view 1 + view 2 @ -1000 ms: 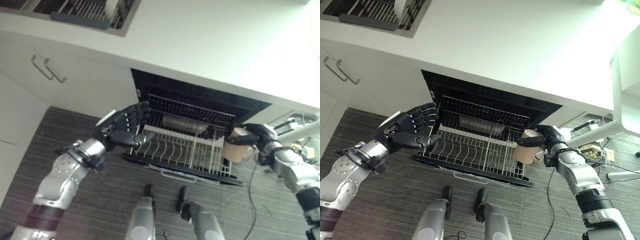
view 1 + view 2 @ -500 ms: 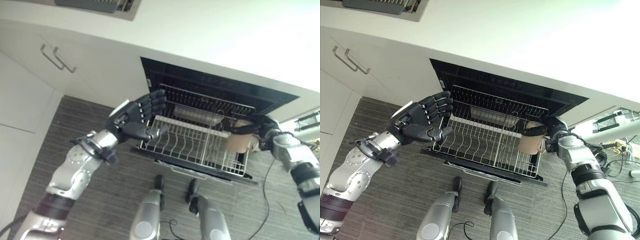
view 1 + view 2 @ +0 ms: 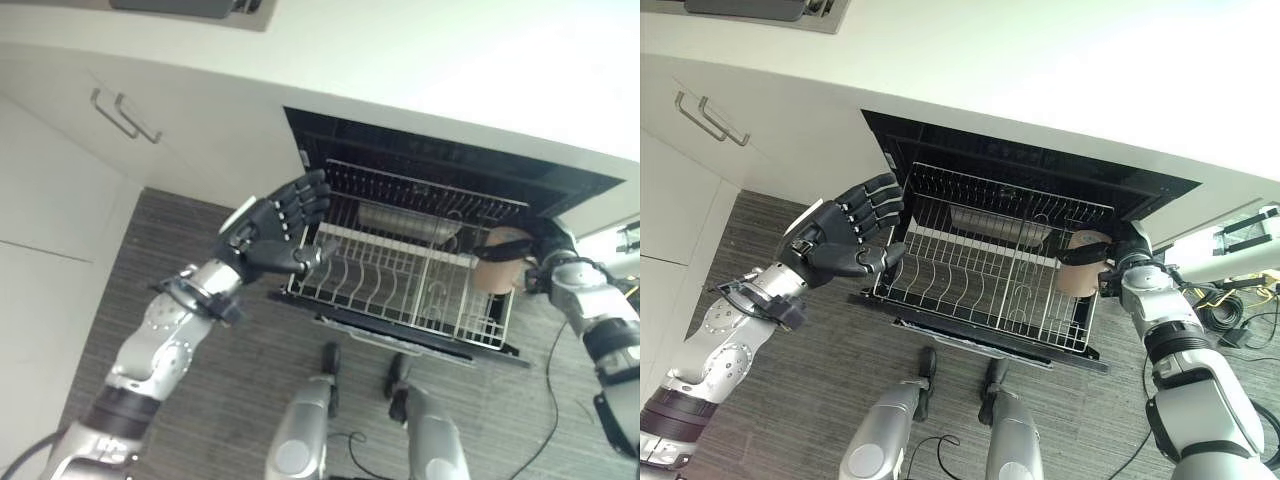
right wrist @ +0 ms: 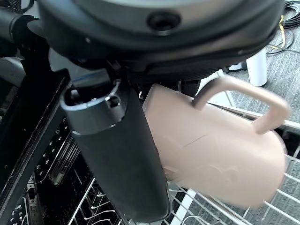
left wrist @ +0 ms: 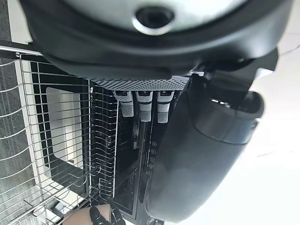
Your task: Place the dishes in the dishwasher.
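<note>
Fingers (image 4: 117, 154) of the right hand (image 3: 1127, 262) clamp a beige ceramic mug (image 4: 215, 150) over the white wire dishwasher rack (image 3: 985, 285) at its 3 o'clock edge, while the left hand (image 3: 845, 240) hovers spread at 9 o'clock.

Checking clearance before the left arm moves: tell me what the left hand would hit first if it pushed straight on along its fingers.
Probably the dish rack: the open left hand points its fingers toward the rack's far-left corner, though depth is unclear.

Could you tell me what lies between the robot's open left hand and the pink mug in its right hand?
In the eye views, the pulled-out white wire dishwasher rack spans the stretch between the left hand and the pink ceramic mug held by the right hand.
</note>
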Tool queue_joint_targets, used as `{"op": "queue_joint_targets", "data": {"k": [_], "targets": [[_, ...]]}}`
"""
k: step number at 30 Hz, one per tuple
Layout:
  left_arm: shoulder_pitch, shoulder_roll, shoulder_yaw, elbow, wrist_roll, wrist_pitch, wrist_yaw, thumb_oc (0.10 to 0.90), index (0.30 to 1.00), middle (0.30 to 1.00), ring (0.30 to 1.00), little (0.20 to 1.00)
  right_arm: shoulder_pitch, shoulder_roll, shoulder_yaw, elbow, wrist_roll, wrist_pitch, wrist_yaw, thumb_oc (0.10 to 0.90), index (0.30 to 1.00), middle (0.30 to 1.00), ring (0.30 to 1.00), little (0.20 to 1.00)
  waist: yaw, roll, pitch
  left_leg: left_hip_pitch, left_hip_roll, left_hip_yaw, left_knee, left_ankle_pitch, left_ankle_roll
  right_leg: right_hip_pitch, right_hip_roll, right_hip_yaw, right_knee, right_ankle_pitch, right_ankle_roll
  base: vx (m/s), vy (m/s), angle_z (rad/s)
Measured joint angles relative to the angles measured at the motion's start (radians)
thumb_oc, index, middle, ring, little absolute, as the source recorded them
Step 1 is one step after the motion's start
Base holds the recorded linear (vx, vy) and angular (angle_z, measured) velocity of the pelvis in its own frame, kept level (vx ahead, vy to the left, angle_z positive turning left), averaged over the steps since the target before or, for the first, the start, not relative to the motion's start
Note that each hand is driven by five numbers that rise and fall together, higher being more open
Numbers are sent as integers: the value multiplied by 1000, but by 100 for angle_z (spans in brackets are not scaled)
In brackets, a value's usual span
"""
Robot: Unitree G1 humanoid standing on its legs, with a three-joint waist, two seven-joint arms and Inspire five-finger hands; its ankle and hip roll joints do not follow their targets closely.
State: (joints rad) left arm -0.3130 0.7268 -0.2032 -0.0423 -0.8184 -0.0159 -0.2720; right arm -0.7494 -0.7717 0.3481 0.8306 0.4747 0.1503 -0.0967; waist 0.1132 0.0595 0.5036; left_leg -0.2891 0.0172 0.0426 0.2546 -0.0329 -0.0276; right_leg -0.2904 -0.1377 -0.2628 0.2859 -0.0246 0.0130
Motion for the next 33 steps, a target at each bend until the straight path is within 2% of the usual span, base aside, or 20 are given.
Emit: {"op": "queue_joint_targets", "data": {"k": [9, 12, 14, 17, 26, 29, 33], "targets": [[9, 2, -6, 0, 50, -28, 7, 800, 900, 900, 900, 900, -1, 0, 0, 0, -2, -33, -9, 800, 900, 900, 900, 900, -1, 0, 0, -2, -2, 1, 2, 1, 1, -1, -3, 0, 0, 2, 3, -11, 12, 1], [15, 2, -8, 0, 64, -29, 7, 800, 900, 900, 900, 900, -1, 0, -2, -18, -4, -67, -25, 800, 900, 900, 900, 900, -4, 0, 0, -2, -2, 2, 2, 1, 1, -1, -3, 0, 0, 3, 3, 0, 0, 0], [17, 2, -10, 0, 89, -30, 8, 800, 900, 900, 900, 900, 3, -1, -12, -90, -5, -104, -55, 800, 900, 900, 900, 900, -16, 0, 0, -1, -2, 2, 2, 1, 2, -1, -3, 1, 0, 3, 4, 0, 0, 0], [21, 2, -10, -2, 97, -31, 15, 800, 900, 900, 900, 900, 8, -1, -16, -129, -14, -126, -60, 800, 900, 900, 900, 900, -24, 0, 0, -1, -2, 2, 2, 1, 2, -1, -3, 1, -1, 3, 4, 0, 0, 0], [77, -4, -7, -24, 138, -35, 29, 800, 900, 900, 900, 900, 219, -1, -149, -373, -53, -141, -125, 800, 900, 900, 900, 900, -37, -2, 1, 5, 0, 7, 0, 1, 2, 1, 0, 8, 0, 4, 4, 0, 0, 0], [109, -8, 3, -44, 162, -35, 30, 800, 900, 900, 900, 900, 288, 5, -172, -459, -83, -137, -134, 800, 900, 900, 900, 900, -57, -4, 2, 10, 0, 8, 0, 1, 2, 5, 0, 10, 2, 4, 4, 12, 1, 0], [187, -73, 42, -90, 206, -36, 51, 800, 900, 900, 900, 900, 459, 114, -278, -655, -92, -135, -171, 800, 900, 900, 900, 900, -87, -12, 0, 33, 3, 11, 0, -3, 6, 28, 5, 15, -2, 3, 5, 44, 8, -4]]}}
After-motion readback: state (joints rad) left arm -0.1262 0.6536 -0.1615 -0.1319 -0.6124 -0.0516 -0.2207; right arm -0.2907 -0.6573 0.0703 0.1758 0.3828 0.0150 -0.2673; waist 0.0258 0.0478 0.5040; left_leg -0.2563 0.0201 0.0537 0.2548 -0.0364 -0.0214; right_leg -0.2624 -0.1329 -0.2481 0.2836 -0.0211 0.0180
